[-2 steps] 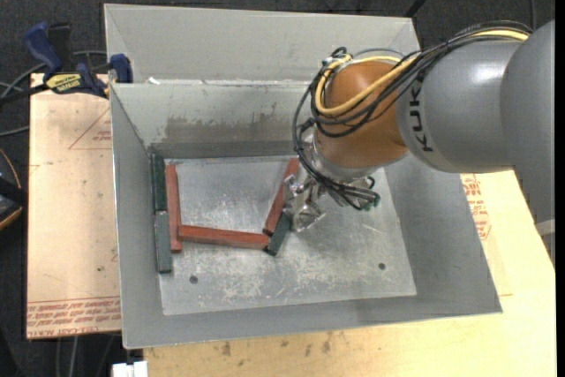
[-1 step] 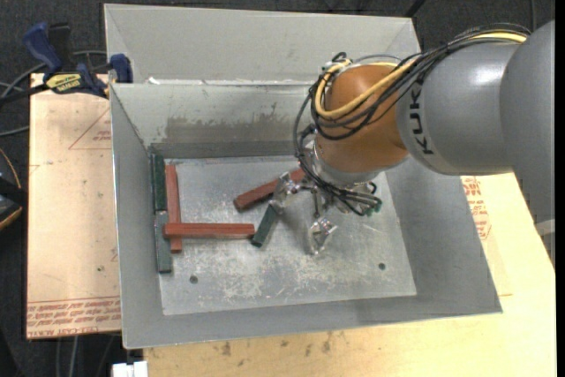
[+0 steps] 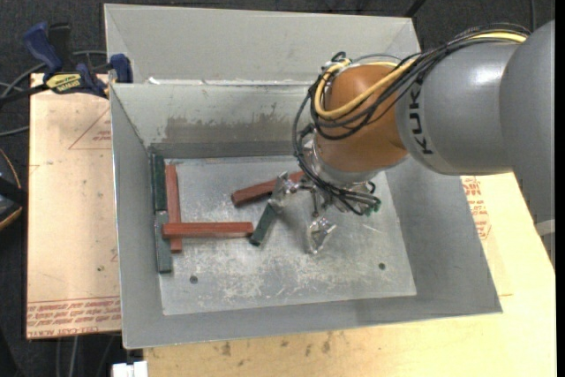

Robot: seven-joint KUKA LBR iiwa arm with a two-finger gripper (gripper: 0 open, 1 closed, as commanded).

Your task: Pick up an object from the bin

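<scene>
A reddish-brown stick (image 3: 254, 193) and dark green stick (image 3: 264, 226) lie flat mid-bin.

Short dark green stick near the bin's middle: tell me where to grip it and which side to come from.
Grip the short dark green stick at its middle, across its narrow width, coming straight down. It lies flat and slanted; its lower end is by the long red-brown bar, its upper end by the short red-brown stick, so the middle's sides look freest.

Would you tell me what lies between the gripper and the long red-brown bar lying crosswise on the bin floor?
In the camera view, a short dark green bar, tilted, lies between the gripper and the red-brown bar.
</scene>
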